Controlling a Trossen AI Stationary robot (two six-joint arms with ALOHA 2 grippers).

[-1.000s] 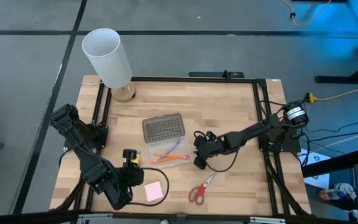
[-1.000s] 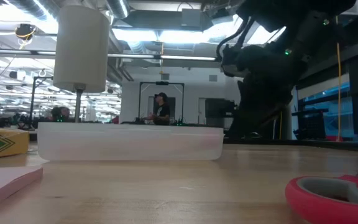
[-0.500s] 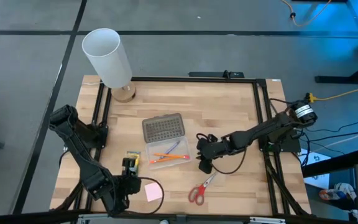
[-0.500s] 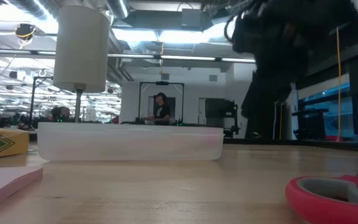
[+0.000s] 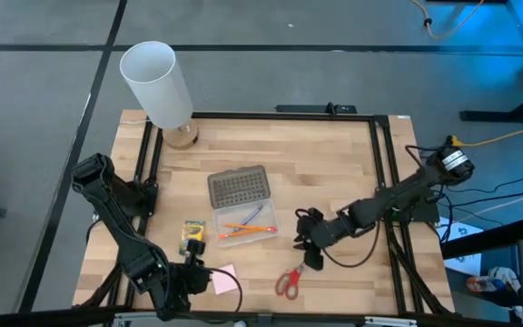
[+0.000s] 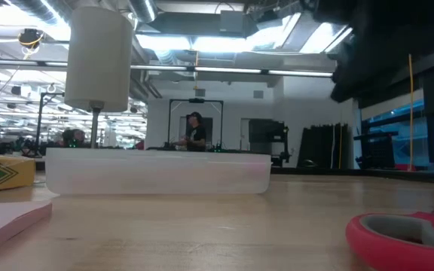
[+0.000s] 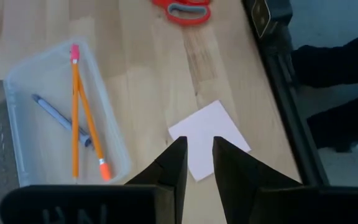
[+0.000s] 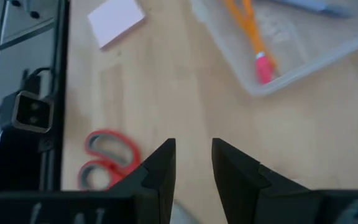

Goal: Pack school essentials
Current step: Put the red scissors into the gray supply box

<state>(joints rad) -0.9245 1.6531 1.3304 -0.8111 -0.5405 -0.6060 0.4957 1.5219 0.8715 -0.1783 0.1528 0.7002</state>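
Two orange pencils [image 7: 76, 112] and a blue pen [image 7: 58, 115] lie in the clear case [image 5: 243, 225], whose grey dotted lid [image 5: 239, 187] lies beside it on its far side. The green-and-yellow crayon box [image 5: 192, 238] lies flat left of the case. The pink sticky-note pad [image 5: 225, 279] and the red-handled scissors [image 5: 293, 277] lie near the table's near edge. My left gripper [image 7: 196, 155] hovers open just left of the pad. My right gripper [image 8: 188, 158] hangs open between case and scissors [image 8: 107, 158], touching neither.
A tall white cylinder [image 5: 157, 86] stands on a wooden base at the far left corner. A black frame [image 5: 384, 182] runs round the table. Bare wood lies right of the case and along the far side. People stand in the room beyond.
My left gripper has drawn back from over the crayon box toward the near edge and now sits beside the pad; the crayon box has stayed put. My right gripper has moved from the case's right end toward the near right, closer to the scissors.
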